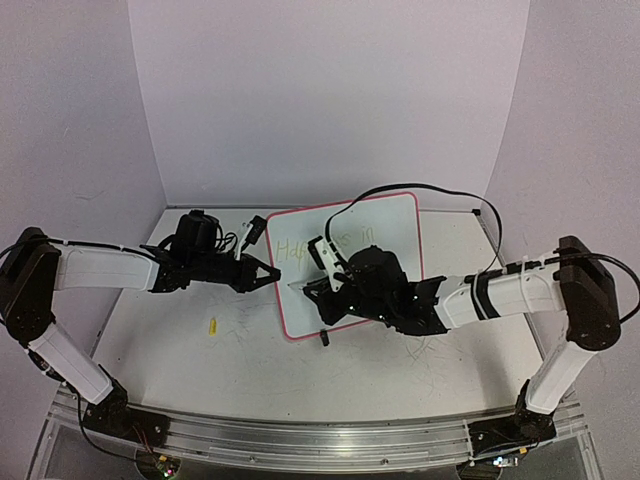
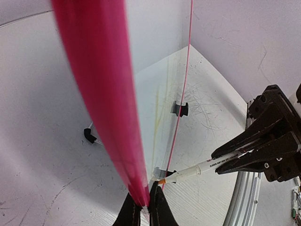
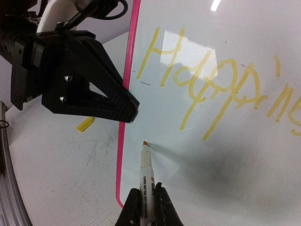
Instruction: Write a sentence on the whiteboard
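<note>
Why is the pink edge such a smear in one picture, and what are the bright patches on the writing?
Left wrist view: the whiteboard rim sits too close to the lens, so it blurs. Right wrist view: glare on the glossy board crosses the sentence; soft shadow beside the marker.

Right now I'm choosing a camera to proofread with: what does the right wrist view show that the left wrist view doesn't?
Only right wrist: the sentence, face-on and legible, yellow "Happin…", plus a loose yellow scrap. Only left wrist: the whiteboard edge-on, with a black clip foot. Both: the marker gripped in the right claw, and the left claw pinching the pink rim.
</note>
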